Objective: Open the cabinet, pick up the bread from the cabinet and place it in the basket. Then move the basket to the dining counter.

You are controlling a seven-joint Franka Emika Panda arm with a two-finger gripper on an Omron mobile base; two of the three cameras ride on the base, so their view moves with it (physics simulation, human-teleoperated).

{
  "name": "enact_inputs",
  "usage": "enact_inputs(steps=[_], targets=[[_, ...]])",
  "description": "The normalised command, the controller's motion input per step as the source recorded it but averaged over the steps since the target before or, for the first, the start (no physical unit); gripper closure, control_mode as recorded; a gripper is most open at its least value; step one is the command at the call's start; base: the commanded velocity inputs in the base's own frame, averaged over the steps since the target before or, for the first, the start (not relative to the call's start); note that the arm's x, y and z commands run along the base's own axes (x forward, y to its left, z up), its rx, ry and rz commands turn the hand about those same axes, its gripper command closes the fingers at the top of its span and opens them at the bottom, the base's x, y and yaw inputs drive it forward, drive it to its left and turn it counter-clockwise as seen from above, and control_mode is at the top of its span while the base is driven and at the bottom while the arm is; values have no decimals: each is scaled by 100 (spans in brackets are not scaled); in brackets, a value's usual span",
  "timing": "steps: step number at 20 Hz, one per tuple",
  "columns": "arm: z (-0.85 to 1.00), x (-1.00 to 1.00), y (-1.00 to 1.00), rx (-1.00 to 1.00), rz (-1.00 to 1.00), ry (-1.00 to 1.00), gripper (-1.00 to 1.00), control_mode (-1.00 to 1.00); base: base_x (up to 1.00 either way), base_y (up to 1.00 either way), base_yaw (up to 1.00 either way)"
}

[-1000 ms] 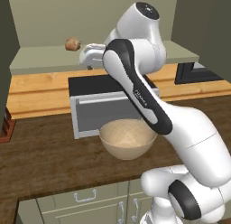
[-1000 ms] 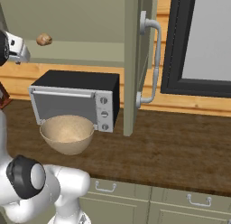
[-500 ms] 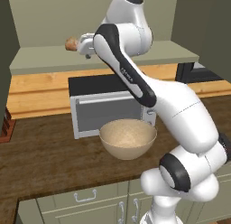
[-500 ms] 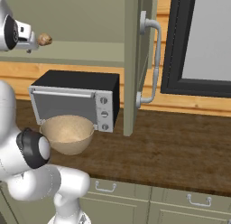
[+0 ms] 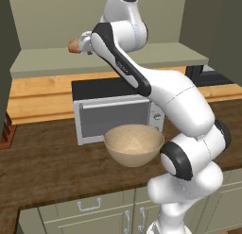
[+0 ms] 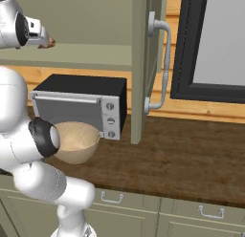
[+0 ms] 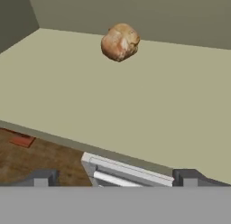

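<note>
Hand view shows the bread (image 7: 120, 41) at about 12 o'clock, a rounded, lumpy roll with a mottled tan-and-brown crust, sitting alone on the plain matte green shelf (image 7: 113, 105) of the cabinet (image 6: 143, 64), whose panelled door stands swung out with its silver bar handle. The tool (image 7: 115, 177) is spread wide and holds nothing; its two dark fingertips rise at the bottom edge, well short of the roll.

I judge the bread light and somewhat soft, with a dry, rough crust that should not slip. It will likely give under pressure, so a gentle squeeze across its broad middle seems best, one finger on each side, low enough that the roll does not pop upward out of the pads. Its round underside may let it roll on the smooth shelf if nudged off-centre.

In the left base view the tool (image 5: 81, 44) sits just beside the bread (image 5: 73, 45), at roughly 11 o'clock. Below, the basket (image 5: 134, 144), a deep, speckled beige bowl that looks stiff and smooth-walled, rests on the dark wood-grain desk (image 5: 52, 167) before a boxy grey-and-black microwave (image 5: 113, 110).
</note>
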Motion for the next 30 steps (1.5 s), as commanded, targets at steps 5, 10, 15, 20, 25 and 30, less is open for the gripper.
enact_inputs(steps=[5, 10, 15, 20, 25, 30], targets=[[-6, 40, 0, 0, 4, -3, -100, -100, 0, 0, 0], [-19, 40, 3, 0, 6, -3, -100, -100, 0, 0, 0], [-14, 28, 6, 0, 5, -2, -100, -100, 0, 0, 0], [0, 25, 18, 0, 1, 0, -100, -100, 0, 0, 0], [0, 22, 26, 0, 0, -2, -100, -100, 0, 0, 0], [0, 26, 10, 0, 0, -6, -100, -100, 0, 0, 0]])
